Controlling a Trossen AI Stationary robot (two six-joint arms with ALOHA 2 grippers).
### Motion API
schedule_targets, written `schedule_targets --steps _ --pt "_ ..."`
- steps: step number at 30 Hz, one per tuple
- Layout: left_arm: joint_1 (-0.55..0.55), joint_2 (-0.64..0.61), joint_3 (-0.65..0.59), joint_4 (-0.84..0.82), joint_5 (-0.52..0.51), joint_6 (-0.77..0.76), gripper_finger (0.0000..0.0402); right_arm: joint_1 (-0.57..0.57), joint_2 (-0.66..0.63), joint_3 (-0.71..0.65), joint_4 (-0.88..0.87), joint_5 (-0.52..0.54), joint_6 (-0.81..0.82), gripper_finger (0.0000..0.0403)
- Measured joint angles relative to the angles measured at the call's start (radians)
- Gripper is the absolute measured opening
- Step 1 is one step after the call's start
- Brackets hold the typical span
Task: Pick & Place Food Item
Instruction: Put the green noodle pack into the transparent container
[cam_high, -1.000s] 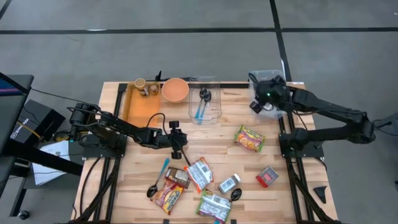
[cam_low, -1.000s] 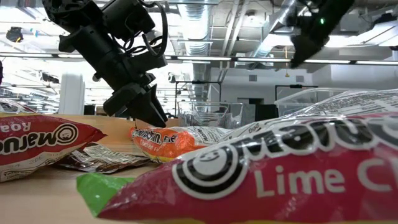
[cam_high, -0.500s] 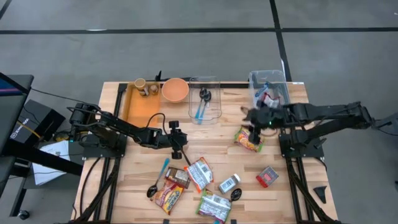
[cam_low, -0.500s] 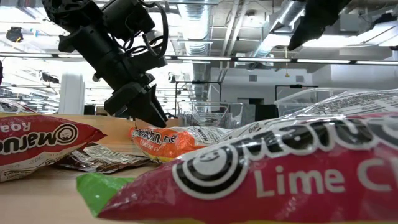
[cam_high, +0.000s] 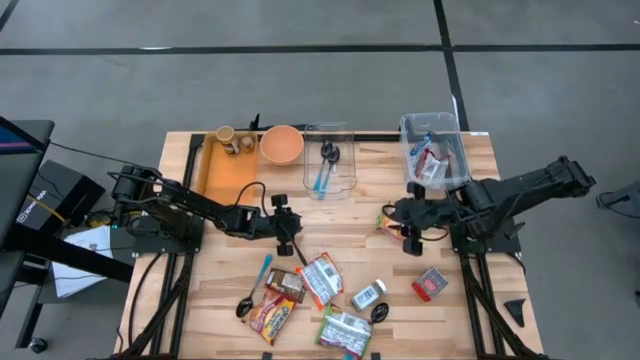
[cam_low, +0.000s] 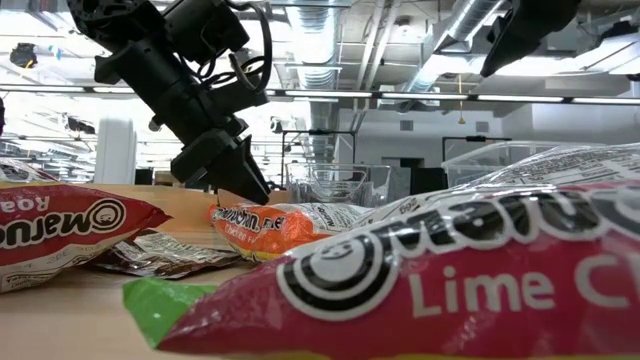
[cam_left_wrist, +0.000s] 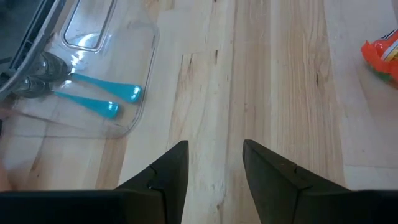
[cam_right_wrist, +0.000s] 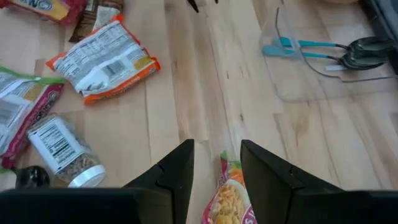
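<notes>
Ramen packet (cam_high: 399, 224) lies on the table's (cam_high: 470, 320) right side, just near of the clear bin (cam_high: 435, 150), and your right gripper (cam_high: 408, 220) has swung from over that bin down above it within the last second: a fresh pick is starting. Its fingers stand apart, straddling the packet's end, holding nothing. Left gripper (cam_high: 285, 228) waits mid-table, parted, empty. You can't tell whether the fingers touch the packet; the arm hides most of it.

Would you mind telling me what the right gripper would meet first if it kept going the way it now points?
Most likely the ramen packet directly between and below the right gripper; its fingers are parted and empty, though the remaining gap is hard to judge.
</notes>
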Motion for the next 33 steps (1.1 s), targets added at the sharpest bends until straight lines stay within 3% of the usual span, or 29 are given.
schedule_targets --steps 9,18,33 --pt "0.000 0.000 0.000 0.000 0.001 -0.001 0.0144 -0.063 0.013 0.000 0.000 0.007 0.002 0.0127" --pt "0.000 0.000 0.000 0.000 0.002 -0.003 0.0144 -0.095 0.168 -0.036 -0.106 -0.011 0.084 0.0127" --pt "0.000 0.000 0.000 0.000 0.050 -0.003 0.0144 -0.169 0.339 -0.015 -0.073 -0.082 0.110 0.0127"
